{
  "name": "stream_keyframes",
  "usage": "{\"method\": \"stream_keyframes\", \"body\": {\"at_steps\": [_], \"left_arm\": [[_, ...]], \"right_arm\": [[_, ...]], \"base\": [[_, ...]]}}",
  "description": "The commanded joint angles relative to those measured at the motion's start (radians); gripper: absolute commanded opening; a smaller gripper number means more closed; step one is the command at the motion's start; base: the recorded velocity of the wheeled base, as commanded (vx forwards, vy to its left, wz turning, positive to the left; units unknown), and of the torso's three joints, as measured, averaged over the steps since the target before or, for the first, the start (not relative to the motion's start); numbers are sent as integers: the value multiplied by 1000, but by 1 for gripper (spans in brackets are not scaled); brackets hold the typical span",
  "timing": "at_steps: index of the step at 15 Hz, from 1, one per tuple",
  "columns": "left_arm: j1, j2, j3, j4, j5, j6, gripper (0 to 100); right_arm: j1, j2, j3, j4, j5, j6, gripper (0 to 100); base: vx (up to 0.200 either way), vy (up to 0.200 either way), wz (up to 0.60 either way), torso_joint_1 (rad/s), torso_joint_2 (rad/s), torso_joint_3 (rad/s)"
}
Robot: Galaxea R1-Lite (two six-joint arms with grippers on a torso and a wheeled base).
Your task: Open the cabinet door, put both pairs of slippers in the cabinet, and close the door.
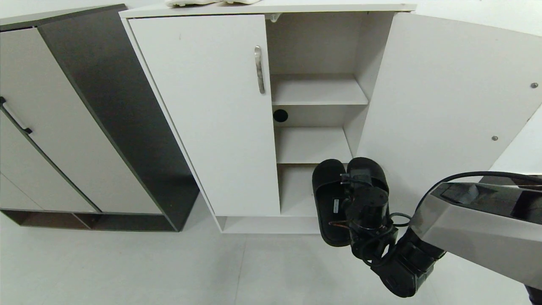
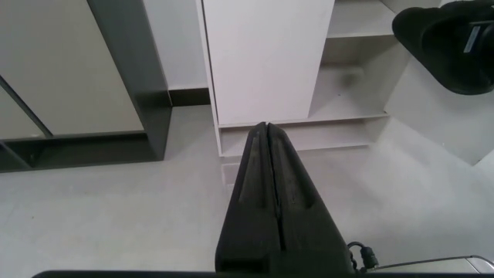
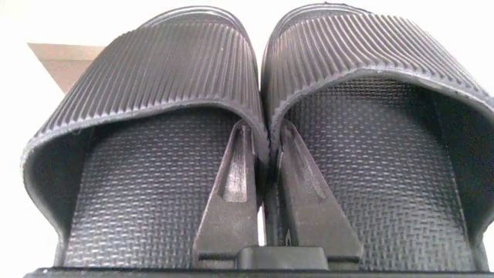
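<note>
Pair of slippers at the cabinet mouth, places given relative to the cabinet point(image 1: 271, 7).

**Left of the cabinet:** a grey unit point(image 1: 84, 127) stands just beside it, with no part in the task.

**In front of the left door:** the left door point(image 1: 207, 114) is shut, its handle point(image 1: 259, 70) at the inner edge. The left jaws are pressed together on nothing. They hang low over the floor point(image 2: 116, 201), aimed at the cabinet's base and well apart from the slippers.

**Open half:** two shelves point(image 1: 317, 91) and the bottom bay point(image 1: 296, 190) lie bare.

**At the bay mouth:** the black slippers point(image 1: 329, 190) hang off the floor, side by side and touching. The right jaws are clenched on their two adjoining inner walls, one finger point(image 3: 231, 193) lying in each footbed. The pair's long axis runs straight away from the jaws, toes leading towards the bay and heels towards the wrist. The pair sits towards the bay's right side, near the inner edge of the right door.

**Right of the cabinet:** the right door point(image 1: 444, 97) is swung wide.

**On top:** pale things point(image 1: 203, 2) are cut off at the edge, perhaps the second pair, though this cannot be told.

**Judgement:** the right arm is nearer. The next move is probably a push along the slippers' length into the bay, shifted slightly left to clear the door.
</note>
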Motion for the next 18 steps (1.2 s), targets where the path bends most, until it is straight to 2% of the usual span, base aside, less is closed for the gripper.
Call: {"method": "stream_keyframes", "body": {"at_steps": [1,6,9,11,14,18], "left_arm": [[0,0,0,0,0,0,0],[0,2,0,0,0,0,0],[0,2,0,0,-1,4,0],[0,2,0,0,-1,6,0],[0,2,0,0,-1,8,0],[0,2,0,0,-1,8,0]], "right_arm": [[0,1,0,-1,0,0,0],[1,-2,1,-1,-2,0,0],[43,-30,-5,8,11,0,0],[100,-30,-75,84,24,7,0],[136,-30,-180,311,24,136,0],[116,-19,-178,340,24,148,0]], "base": [[0,0,0,0,0,0],[0,0,0,0,0,0],[0,0,0,0,0,0],[0,0,0,0,0,0],[0,0,0,0,0,0],[0,0,0,0,0,0]]}}
